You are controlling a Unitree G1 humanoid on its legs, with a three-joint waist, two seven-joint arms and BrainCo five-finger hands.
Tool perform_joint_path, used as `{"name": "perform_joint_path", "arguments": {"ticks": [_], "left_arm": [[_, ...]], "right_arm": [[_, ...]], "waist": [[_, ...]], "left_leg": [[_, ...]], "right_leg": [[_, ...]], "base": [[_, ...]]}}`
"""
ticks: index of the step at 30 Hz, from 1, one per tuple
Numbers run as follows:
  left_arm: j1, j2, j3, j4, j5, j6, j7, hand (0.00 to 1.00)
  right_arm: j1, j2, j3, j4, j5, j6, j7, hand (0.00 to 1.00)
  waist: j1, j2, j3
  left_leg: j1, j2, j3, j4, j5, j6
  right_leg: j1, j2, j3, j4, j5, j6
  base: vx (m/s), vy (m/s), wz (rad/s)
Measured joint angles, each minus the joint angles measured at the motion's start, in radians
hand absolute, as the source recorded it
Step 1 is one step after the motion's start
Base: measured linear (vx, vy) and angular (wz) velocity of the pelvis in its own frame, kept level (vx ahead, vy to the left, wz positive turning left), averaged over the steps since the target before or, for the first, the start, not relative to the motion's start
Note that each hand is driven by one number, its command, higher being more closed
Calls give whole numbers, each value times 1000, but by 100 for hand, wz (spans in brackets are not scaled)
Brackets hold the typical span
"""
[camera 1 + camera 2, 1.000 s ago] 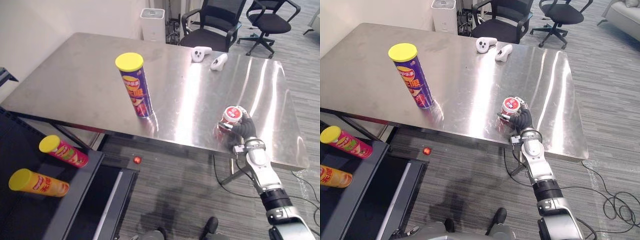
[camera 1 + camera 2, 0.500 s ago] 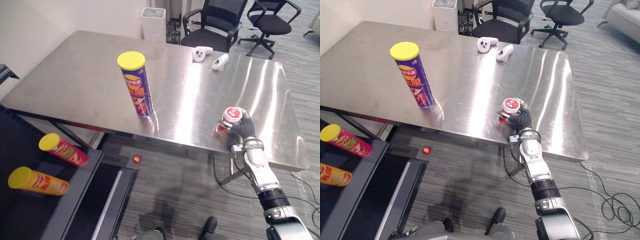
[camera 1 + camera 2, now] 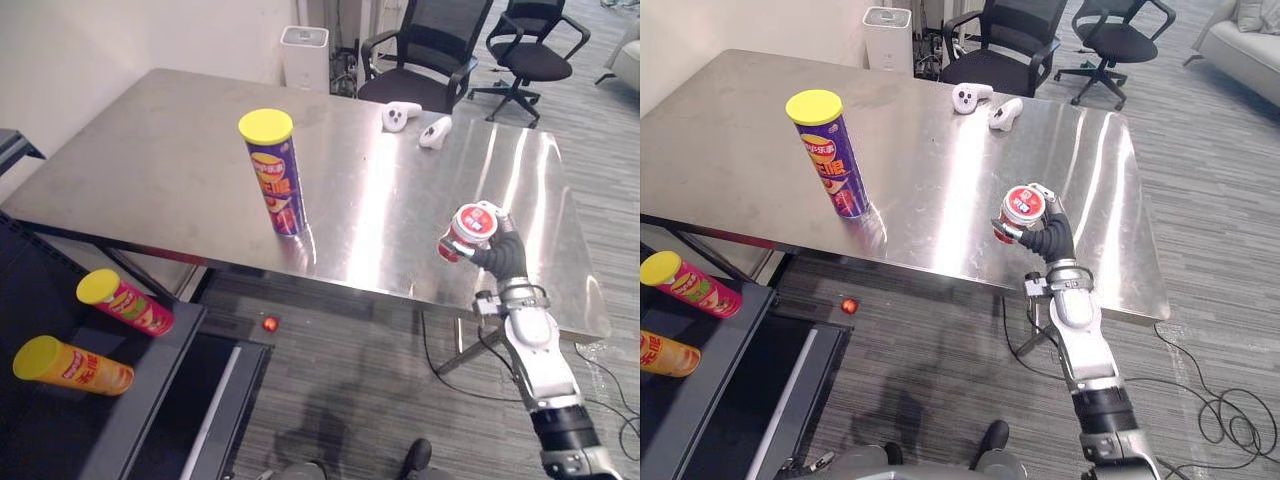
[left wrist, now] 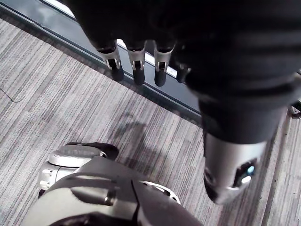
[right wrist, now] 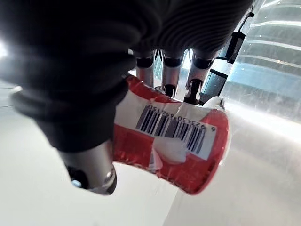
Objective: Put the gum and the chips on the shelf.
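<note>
The gum, a red tub (image 3: 469, 228) with a white lid, is tilted and held a little above the steel table (image 3: 160, 170) near its front right edge. My right hand (image 3: 503, 257) is shut on it; in the right wrist view the fingers (image 5: 167, 70) and thumb (image 5: 92, 170) wrap the tub (image 5: 175, 143). The chips, a purple can (image 3: 273, 172) with a yellow lid, stand upright at the middle of the table, well left of that hand. My left hand (image 4: 136, 66) hangs over the carpet with relaxed fingers, holding nothing.
A black shelf (image 3: 150, 400) at lower left carries two upright cans, one pink (image 3: 125, 302) and one orange (image 3: 70, 365). Two white controllers (image 3: 400, 112) rest at the table's far side. Office chairs (image 3: 430, 50) and a white bin (image 3: 303, 55) stand behind. A red ball (image 3: 269, 323) lies on the floor.
My right hand has lifted the gum tub off the table and tipped it. The purple can has not moved.
</note>
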Motion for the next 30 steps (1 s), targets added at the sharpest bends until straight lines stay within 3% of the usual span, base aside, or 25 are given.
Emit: {"name": "perform_joint_path", "arguments": {"ticks": [6,19,25,28,29,30], "left_arm": [[10,1,-1,1,12,0,-2,0],[27,8,-8,17,28,2,-4,0],[22,-1,10,19,18,19,-4,0],[0,-31,20,18,-22,19,0,0],[-3,-35,23,15,-24,19,2,0],[3,-39,31,16,-24,21,4,0]], "right_arm": [[54,0,-13,-71,0,-10,23,100],[128,0,-13,-103,1,-10,25,100],[46,7,41,-63,29,-10,24,100],[-28,10,45,-17,44,-10,14,100],[-47,12,47,5,56,-9,10,100],[-52,13,50,5,57,-9,7,100]], "waist": [[-17,-4,-11],[-20,-1,-74],[-13,17,-71],[-5,55,-52],[12,62,-49],[31,73,-47]], "left_leg": [[0,3,5,2,1,1],[3,13,28,1,0,0],[-87,34,-34,111,-2,-4],[-140,46,-138,121,4,-14],[-152,53,-137,99,18,-27],[-163,82,-98,87,6,-9]], "right_leg": [[-3,4,8,0,0,0],[-6,14,31,0,0,0],[-19,18,-12,11,-7,-9],[3,31,-130,6,-17,-24],[-1,27,-163,11,-26,-36],[-2,31,-202,22,-33,-46]], "base": [[-7,-9,-2],[-8,-10,-5],[-37,-45,21],[-93,-105,105],[-133,-84,80],[-120,-101,88]]}}
